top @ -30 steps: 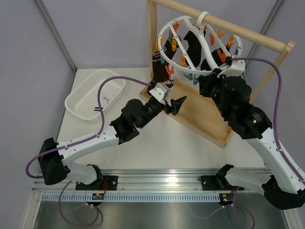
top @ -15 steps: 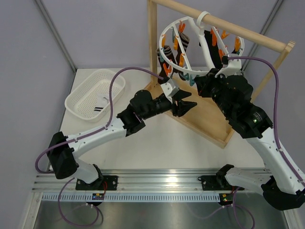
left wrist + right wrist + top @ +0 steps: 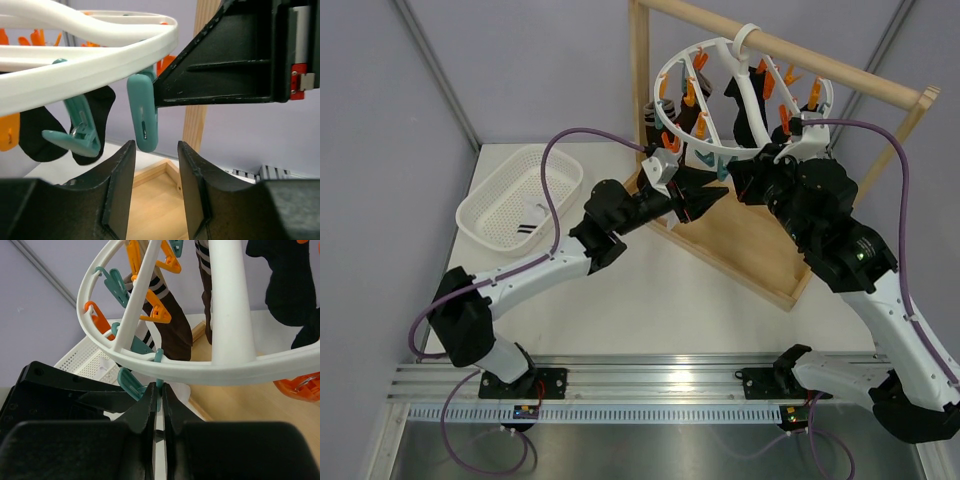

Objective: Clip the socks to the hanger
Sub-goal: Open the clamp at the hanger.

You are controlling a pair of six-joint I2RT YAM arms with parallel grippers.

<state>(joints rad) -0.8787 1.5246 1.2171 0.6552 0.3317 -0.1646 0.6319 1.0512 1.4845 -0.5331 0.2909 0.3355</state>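
Hanging from the wooden rail (image 3: 840, 68), the round white plastic hanger (image 3: 200, 371) carries dark fabric socks (image 3: 175, 337); right hand (image 3: 159, 392) pinches a teal clip (image 3: 142, 117) at its rim, left hand (image 3: 156, 156) half-open just beneath.

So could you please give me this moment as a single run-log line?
left gripper: open under teal clip, empty | right gripper: shut at hanger rim | basket: one striped sock inside
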